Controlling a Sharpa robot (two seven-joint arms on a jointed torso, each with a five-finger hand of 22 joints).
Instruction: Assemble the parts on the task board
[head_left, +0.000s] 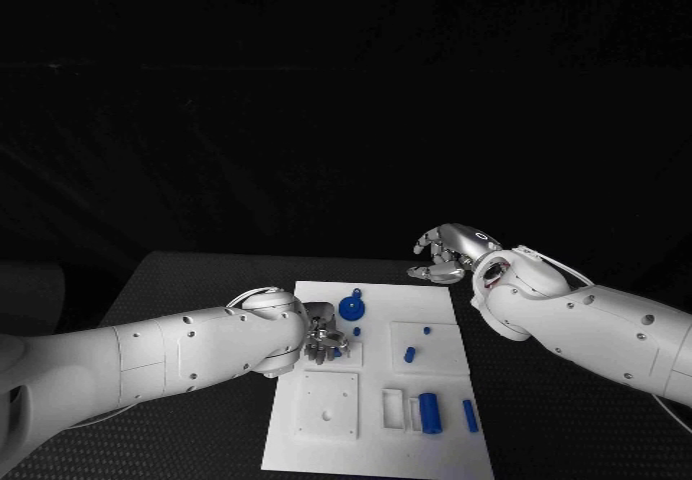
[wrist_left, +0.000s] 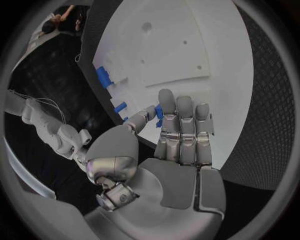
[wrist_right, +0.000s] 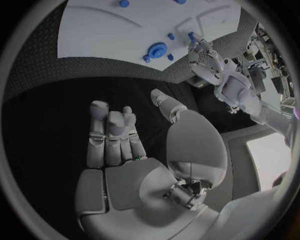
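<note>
White arms reach in from both sides of the black table (head_left: 188, 275). The left hand (head_left: 323, 338) hovers over the task board (head_left: 440, 450) close to its left edge, palm toward the plate, fingers straight and side by side; in the left wrist view a small blue part on the board shows between the thumb and a fingertip (wrist_left: 166, 100). The right hand (head_left: 447, 252) hangs just beyond the board's far right corner, over the bare table, fingers loosely curled and apart, holding nothing. A blue gear (head_left: 352, 307) lies near the board's far edge; two blue cylinders (head_left: 428, 409) lie toward its near right corner.
</note>
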